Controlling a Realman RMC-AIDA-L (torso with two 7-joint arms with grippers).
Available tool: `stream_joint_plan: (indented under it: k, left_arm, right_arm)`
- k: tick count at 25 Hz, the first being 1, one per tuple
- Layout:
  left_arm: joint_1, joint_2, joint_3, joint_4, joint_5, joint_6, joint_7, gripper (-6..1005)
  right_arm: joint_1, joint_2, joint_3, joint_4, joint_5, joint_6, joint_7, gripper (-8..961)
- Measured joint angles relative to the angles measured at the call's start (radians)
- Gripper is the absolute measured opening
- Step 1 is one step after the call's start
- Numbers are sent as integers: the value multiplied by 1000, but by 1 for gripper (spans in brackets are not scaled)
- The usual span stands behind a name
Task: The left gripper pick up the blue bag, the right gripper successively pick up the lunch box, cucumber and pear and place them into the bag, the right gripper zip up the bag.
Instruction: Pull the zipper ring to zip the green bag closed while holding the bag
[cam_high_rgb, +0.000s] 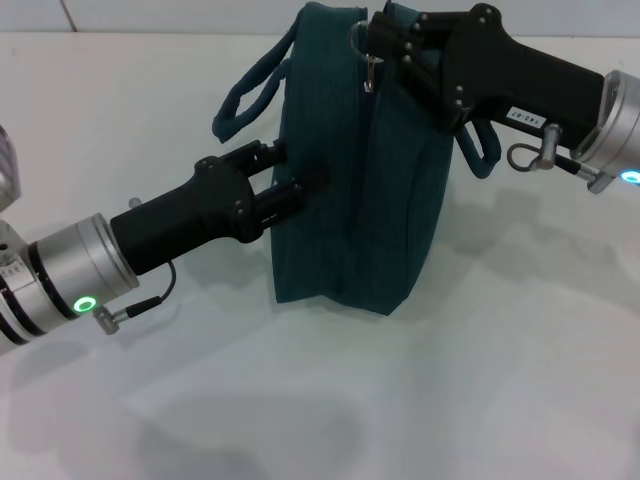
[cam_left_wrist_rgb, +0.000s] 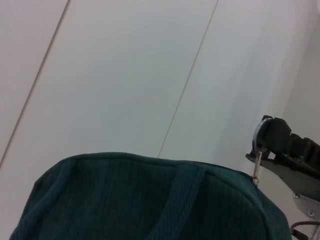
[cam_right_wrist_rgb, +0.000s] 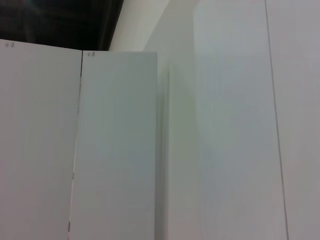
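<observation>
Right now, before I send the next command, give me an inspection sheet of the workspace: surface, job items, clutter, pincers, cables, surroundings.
Surface: white table, bare around the bag.
Job's things: blue bag standing upright, its seam looks closed, handles hanging to the sides; ring zipper pull at its top end. Lunch box, cucumber, pear: nothing seen.
Clutter: nothing seen.
Pincers: left pincer against the bag's side wall, fingers pressed to the fabric. Right pincer at the bag's top, shut on the zipper pull; the left wrist view shows the ring in its tip.
Cables: thin black lead at the left wrist; metal loop at the right wrist.
Surroundings: pale wall panels.
</observation>
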Motion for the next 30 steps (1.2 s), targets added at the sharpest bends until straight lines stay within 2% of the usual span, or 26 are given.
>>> stream_joint_plan:
  k: [3, 8, 11, 17, 21, 25, 30]
  left_arm:
    - [-6, 1, 6, 0, 1, 2, -2, 763]
    - [-8, 2, 7, 0, 4, 12, 2, 518]
    - [-10, 3, 7, 0, 8, 13, 2, 278]
    - [-12, 5, 34, 4, 10, 16, 2, 120]
    - [-8, 12, 108, 11, 11, 68, 3, 73]
    - [2, 21, 150, 12, 30, 119, 2, 69]
    - [8, 26, 153, 12, 88, 164, 2, 63]
  right_arm:
    - [0, 0, -1, 0, 0, 0, 0, 15]
    - [-4, 0, -1, 0, 0, 0, 0, 15]
    - [-6, 0, -1, 0, 0, 0, 0, 15]
    - [-7, 0, 0, 0, 1, 4, 0, 15]
    - [-12, 0, 2, 1, 24, 37, 0, 15]
    - [-17, 0, 9, 1, 38, 59, 0, 15]
    - [-17, -2, 11, 0, 62, 111, 0, 15]
